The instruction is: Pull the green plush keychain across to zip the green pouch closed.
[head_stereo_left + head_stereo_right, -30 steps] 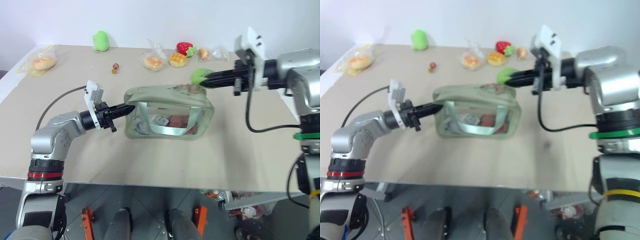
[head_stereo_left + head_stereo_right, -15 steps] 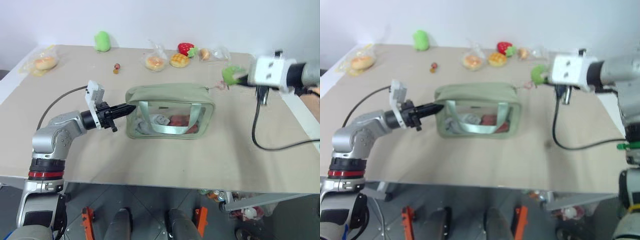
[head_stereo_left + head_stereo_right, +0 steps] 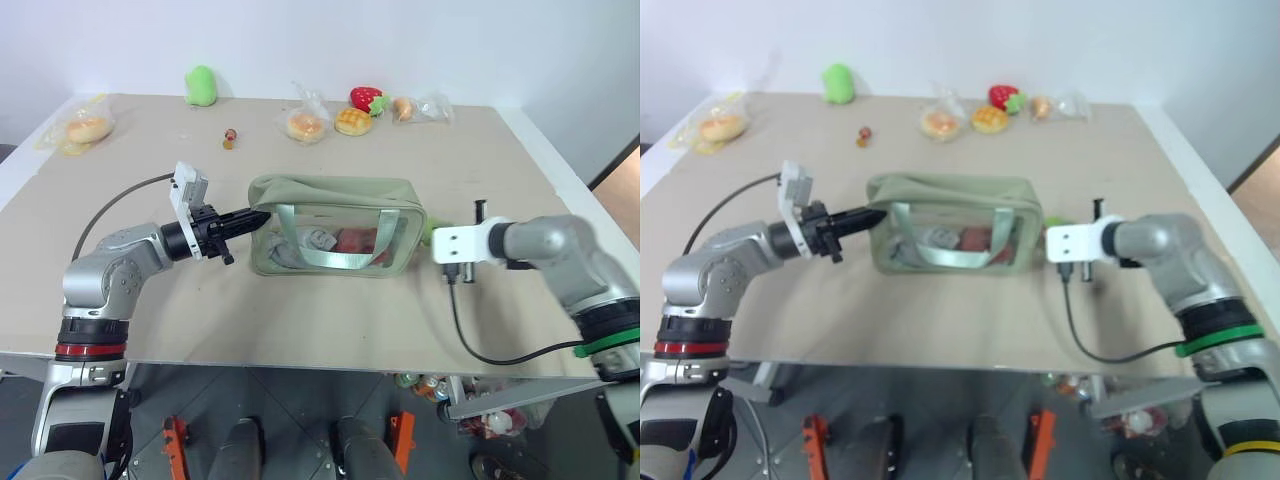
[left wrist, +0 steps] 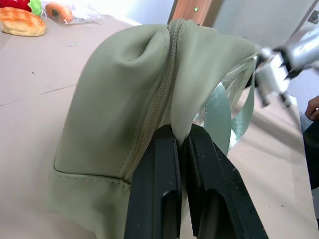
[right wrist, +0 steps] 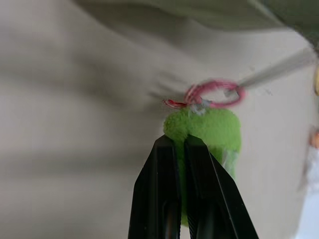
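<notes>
Since the earlier frame the right arm has swung down from above the pouch's far corner to tabletop level at its right end, taking the green plush keychain (image 5: 207,132) with it, and the zipper along the top now looks drawn shut; the left arm has not shifted.

The beige tabletop (image 3: 330,320) carries everything. The green pouch (image 3: 335,238) stands upright near its middle, the largest thing on it, with a clear front panel showing small items inside and a pale green webbing strap (image 3: 335,255) looped across the front.

The left claw (image 3: 258,214) has its fingers together, pinching a fold of fabric at the pouch's left end, right beside the zipper line in the left wrist view. The right claw (image 5: 180,142) is also shut, clamped on the keychain, which sits just beside the pouch's right end. A small pink ring (image 5: 212,94) joins the plush to the zipper pull.

Along the far edge lie a solid green plush toy (image 3: 201,83), a strawberry toy (image 3: 366,97), and bagged bread rolls (image 3: 305,124), with another bagged roll (image 3: 85,127) at the far left.
</notes>
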Motion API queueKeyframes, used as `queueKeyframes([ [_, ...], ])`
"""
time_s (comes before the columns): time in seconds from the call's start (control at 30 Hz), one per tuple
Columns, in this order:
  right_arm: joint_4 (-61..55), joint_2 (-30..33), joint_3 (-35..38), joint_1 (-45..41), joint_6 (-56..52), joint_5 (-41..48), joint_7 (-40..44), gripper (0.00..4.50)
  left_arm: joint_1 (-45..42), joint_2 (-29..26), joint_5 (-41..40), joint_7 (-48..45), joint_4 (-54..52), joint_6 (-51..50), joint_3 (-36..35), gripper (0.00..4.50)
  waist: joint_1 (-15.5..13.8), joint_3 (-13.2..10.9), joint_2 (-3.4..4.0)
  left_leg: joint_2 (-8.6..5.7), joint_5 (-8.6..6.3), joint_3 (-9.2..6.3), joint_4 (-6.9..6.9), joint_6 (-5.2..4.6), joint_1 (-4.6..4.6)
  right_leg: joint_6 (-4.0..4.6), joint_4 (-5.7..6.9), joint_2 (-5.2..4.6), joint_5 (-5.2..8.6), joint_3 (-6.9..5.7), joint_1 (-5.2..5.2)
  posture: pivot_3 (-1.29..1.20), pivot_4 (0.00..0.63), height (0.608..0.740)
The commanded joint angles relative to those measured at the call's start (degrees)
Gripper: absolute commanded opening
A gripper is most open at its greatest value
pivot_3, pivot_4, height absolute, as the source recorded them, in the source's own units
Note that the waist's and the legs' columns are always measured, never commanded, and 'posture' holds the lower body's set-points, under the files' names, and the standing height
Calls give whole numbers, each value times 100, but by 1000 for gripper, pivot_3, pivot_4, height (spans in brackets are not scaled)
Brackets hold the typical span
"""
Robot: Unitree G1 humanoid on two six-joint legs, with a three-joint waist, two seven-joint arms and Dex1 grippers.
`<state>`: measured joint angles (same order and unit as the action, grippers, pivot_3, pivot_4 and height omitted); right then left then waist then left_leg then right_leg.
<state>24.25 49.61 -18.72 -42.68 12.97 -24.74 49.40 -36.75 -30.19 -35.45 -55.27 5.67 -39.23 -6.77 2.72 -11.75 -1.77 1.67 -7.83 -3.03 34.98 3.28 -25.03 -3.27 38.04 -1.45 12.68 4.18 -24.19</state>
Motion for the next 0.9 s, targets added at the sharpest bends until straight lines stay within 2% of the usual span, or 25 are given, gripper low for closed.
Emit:
queueKeyframes([
  [0.03,109,-153,-123,-102,54,-316,-264,27,22,-42,-44,55,-118,-51,-57,0,0,0,0,0,1,0,0,0,1,0,0,1,-2,0,1,0,150,740],
  [0.3,-266,-90,-257,234,282,17,735,27,56,-40,-84,122,-157,-79,-73,0,1,1,-1,3,1,-4,-2,0,6,-4,0,4,-4,-2,6,0,150,740],
  [0.43,-188,-187,56,183,5,189,504,27,69,-42,-97,142,-157,-74,-79,0,4,2,-3,3,1,-5,-3,1,31,0,0,4,-2,-3,31,0,150,740],
  [0.53,-52,-358,434,-21,-545,651,495,27,66,-42,-53,157,-158,-34,-53,0,4,1,-4,3,1,-5,-2,0,32,2,0,4,-2,-2,31,0,150,740],
  [0.57,-134,-290,587,2,-743,942,773,327,57,-29,-68,162,-136,-37,-66,0,4,1,-3,3,2,-5,-2,0,32,2,0,4,-3,-2,32,0,150,740],
  [0.6,-175,-256,766,-6,-921,1171,874,659,31,-6,-106,175,-93,-46,-106,374,3,1,-3,1,3,-5,-2,-1,31,3,0,3,-3,-1,31,0,150,740],
  [0.63,-139,-264,942,-68,-1208,1341,878,803,-21,25,-180,208,-27,-111,-171,772,-1,1,-4,1,4,-5,-2,-2,30,2,0,3,-4,-2,32,0,150,740],
  [0.67,-125,-253,1066,-104,-1442,1502,957,1137,-69,46,-277,220,24,-201,-239,1011,-2,1,-4,2,4,-6,-2,-2,28,1,0,3,-3,-2,32,0,150,740],
  [0.7,-151,-214,1136,-100,-1576,1633,1083,1273,-100,44,-366,190,29,-283,-279,1111,0,1,-4,1,4,-5,-3,-2,27,1,0,2,-3,-2,31,0,150,740],
  [0.77,-301,-161,1349,-78,-1895,2054,1395,2112,-116,-1,-435,126,-52,-353,-262,1913,0,0,-4,1,3,-6,-5,-3,23,-1,-1,3,-4,-2,26,0,150,740],
  [0.9,-431,-60,1827,-215,-2628,2757,1708,2117,-143,-121,-735,23,-357,-614,-312,3211,2,0,-4,2,3,-7,-24,-3,24,-2,-1,4,-3,-3,19,0,150,740],
])
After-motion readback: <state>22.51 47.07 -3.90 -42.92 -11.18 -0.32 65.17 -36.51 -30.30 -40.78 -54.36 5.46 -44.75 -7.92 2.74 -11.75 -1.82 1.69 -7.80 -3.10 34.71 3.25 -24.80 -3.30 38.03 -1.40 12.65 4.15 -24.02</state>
